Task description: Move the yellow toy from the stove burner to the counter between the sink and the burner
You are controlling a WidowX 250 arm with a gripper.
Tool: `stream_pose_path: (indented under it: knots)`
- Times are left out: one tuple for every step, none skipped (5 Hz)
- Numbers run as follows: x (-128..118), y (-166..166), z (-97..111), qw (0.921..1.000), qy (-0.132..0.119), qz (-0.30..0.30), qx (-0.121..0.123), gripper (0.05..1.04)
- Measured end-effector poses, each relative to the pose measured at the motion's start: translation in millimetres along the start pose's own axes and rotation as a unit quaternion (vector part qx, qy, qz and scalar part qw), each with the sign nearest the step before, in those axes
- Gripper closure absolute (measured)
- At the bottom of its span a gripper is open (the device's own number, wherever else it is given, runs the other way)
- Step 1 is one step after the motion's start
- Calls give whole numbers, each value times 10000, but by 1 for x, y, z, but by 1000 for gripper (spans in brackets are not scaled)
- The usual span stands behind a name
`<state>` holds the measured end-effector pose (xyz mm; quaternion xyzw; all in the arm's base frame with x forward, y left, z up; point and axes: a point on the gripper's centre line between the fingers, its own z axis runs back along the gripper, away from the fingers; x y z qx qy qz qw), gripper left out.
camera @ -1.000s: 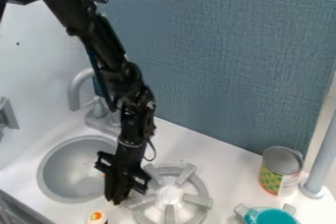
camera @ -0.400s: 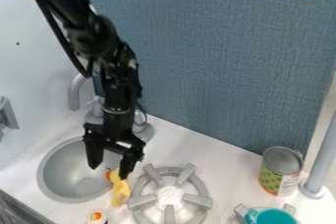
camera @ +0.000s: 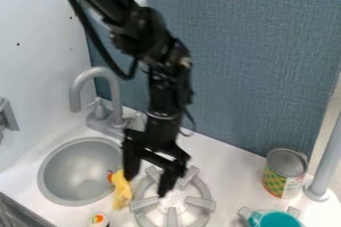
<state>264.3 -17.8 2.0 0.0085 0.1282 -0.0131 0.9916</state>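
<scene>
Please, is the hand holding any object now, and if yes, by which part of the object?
Nothing is held. The hand is open, with no object between its fingers; the yellow toy lies on the counter.

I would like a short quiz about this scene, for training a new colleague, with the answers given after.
1. Is the pincer open or shut?
2. Which thing lies between the sink basin and the burner? a) the faucet; b) the yellow toy; c) the teal pot.
3. True or false: the tin can stands upright on the counter.

Key: 1. open; 2. b; 3. true.
</scene>
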Motion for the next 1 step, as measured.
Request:
stream_pose_path:
  knots:
    - [-3, -46, -2, 9981, 242, -553, -108, 83]
